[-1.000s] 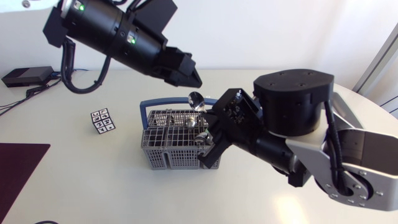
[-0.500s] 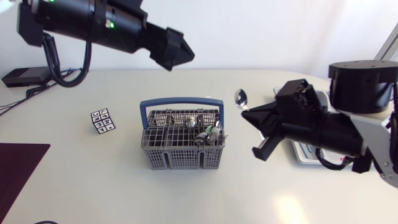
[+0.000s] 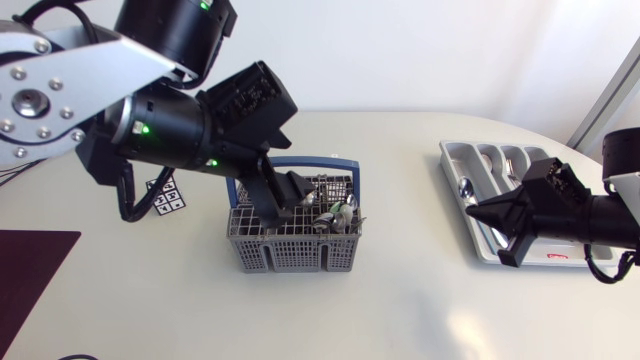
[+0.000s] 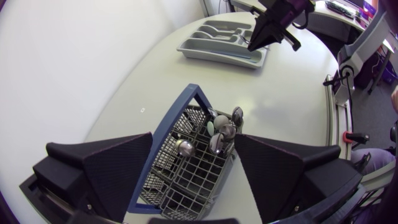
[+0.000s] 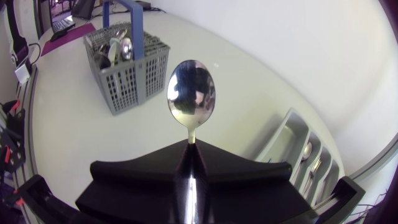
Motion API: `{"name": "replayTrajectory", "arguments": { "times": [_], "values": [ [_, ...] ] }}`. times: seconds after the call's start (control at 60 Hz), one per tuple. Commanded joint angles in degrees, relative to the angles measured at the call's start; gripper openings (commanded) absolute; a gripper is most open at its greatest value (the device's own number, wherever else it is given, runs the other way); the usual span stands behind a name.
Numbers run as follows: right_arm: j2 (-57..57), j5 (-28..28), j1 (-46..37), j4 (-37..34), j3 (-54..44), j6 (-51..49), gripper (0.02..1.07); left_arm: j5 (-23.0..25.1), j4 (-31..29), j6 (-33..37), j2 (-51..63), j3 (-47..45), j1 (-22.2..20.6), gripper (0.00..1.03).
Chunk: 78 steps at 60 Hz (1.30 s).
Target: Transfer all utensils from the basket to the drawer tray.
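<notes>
Right fingers [image 5: 137, 177] clamp spoon [image 5: 191, 96], clearest from right wrist

Pale, seemingly glossy table [image 3: 400, 300], brightly lit

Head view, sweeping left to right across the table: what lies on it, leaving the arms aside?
dark mat → marked cube → basket → drawer tray

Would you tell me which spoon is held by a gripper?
The spoon in the right gripper, beside the tray; the others stand in the basket or lie in the tray.
</notes>
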Motion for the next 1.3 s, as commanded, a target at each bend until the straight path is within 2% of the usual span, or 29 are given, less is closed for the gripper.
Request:
{"name": "replayTrajectory", "arguments": {
  "times": [0.0, 0.183, 0.283, 0.467, 0.6, 0.85, 0.883, 0.95, 1.15, 1.267, 1.283],
  "values": [
    [4.91, -1.77, -5.47, -3.23, 2.09, -11.68, 0.08, -0.81, 0.22, 2.88, -1.04, -2.76, -1.09, 0.92],
    [17.21, -2.39, -17.07, -15.27, 10.7, -36.11, 0.08, -1.51, 0.13, 6.49, -1.13, -5.31, -1.53, 0.92],
    [21.78, -1.07, -20.93, -17.47, 14.13, -44.9, 0.08, -1.69, 0.31, 7.81, -1.13, -6.19, -1.88, 0.92],
    [31.45, 6.31, -26.03, -17.99, 19.67, -56.68, 0.08, -1.78, 0.84, 9.56, -0.16, -6.89, -2.32, 0.92],
    [36.9, 9.21, -28.14, -17.55, 23.36, -61.25, 0.08, -1.87, 0.84, 10.62, 0.1, -7.16, -2.4, 0.92],
    [41.21, 15.28, -28.49, -8.85, 23.1, -66.96, 0.1, -3.89, 0.84, 12.9, 0.1, -8.12, -3.9, 0.92],
    [40.94, 15.36, -28.41, -6.74, 22.3, -66.87, 0.16, -3.89, 0.84, 13.17, 0.01, -8.39, -4.07, 0.92],
    [38.39, 14.92, -28.49, -1.03, 19.32, -66.52, 0.37, -4.15, 0.75, 13.61, 0.01, -8.92, -4.69, 0.92],
    [31.89, 12.46, -28.41, -1.12, 18.26, -58.79, 0.6, -7.49, 3.3, 15.19, 0.54, -10.41, -7.24, 0.91],
    [29.08, 11.94, -27.0, -4.81, 17.56, -54.48, 0.99, -9.34, 5.41, 15.28, 2.74, -10.41, -9.08, 0.87],
    [28.99, 11.94, -26.82, -4.9, 17.47, -54.13, 1.0, -9.42, 5.49, 15.28, 2.74, -10.41, -9.08, 0.87]
  ]
}}
